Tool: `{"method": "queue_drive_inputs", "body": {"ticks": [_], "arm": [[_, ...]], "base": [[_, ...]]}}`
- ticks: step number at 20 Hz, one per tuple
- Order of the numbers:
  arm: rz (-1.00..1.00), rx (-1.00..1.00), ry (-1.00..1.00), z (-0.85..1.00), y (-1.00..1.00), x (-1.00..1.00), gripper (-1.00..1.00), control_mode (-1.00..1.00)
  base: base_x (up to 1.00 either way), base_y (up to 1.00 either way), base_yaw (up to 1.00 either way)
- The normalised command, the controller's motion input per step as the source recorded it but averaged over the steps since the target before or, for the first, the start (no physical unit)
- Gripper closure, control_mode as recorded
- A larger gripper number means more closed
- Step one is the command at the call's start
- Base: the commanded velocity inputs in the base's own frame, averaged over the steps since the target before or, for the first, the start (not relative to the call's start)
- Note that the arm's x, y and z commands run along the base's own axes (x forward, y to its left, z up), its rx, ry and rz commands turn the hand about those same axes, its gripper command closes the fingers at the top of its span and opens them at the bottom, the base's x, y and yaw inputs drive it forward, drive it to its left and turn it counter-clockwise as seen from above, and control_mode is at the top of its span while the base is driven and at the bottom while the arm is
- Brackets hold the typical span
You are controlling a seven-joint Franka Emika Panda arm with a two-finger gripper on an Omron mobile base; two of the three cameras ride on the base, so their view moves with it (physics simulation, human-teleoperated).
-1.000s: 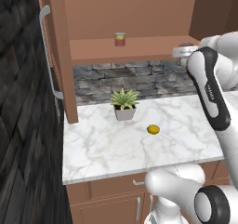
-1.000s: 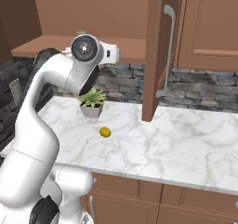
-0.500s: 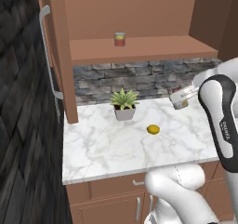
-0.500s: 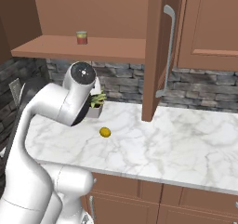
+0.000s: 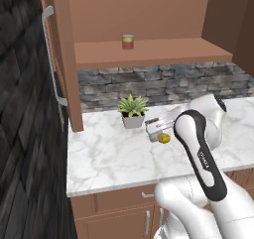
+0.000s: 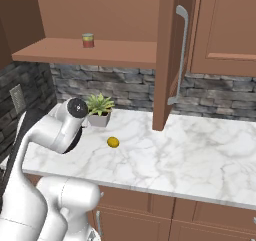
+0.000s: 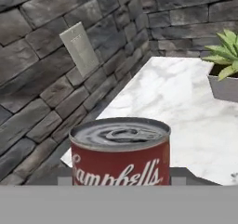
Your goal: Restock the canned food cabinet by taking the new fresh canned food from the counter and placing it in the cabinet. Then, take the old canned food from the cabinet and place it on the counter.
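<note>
In the left base view my gripper is clamped on the tall pale-labelled metal can over the white marble counter, beside a small yellow lemon; in the right base view the squat red-orange can stands on the reddish-brown cabinet's shelf; in the hand view the tall can's red face sits between my fingertips.

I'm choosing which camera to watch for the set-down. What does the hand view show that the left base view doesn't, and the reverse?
Of the two, the hand view adds a wall outlet in the stone wall and the red, script-lettered label of the held can. The left base view adds the cabinet, a second can on its shelf and the grey bar handle on its door. Both share the held can, the potted plant and the marble counter.
</note>
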Motion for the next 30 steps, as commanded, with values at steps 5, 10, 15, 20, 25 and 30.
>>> {"method": "queue_drive_inputs", "body": {"ticks": [5, 10, 15, 20, 25, 30], "arm": [[0.10, 0.00, 0.03, -0.74, 0.67, 0.93, 1.00, -1.00], [0.12, 0.00, -0.02, -0.44, 0.57, 0.82, 1.00, -1.00], [0.19, 0.00, -0.03, -0.43, 0.30, 0.78, 1.00, -1.00], [0.26, 0.01, -0.10, -0.45, -0.03, 0.41, 1.00, -1.00], [0.24, 0.02, -0.10, -0.07, -0.09, 0.03, -1.00, -1.00], [0.09, 0.00, 0.00, 0.44, 0.00, 0.00, -1.00, -1.00]], "base": [[0.00, 0.00, 0.00], [0.00, 0.00, 0.00], [0.00, 0.00, 0.00], [0.00, 0.00, 0.00], [0.00, 0.00, 0.00], [0.00, 0.00, 0.00]]}}
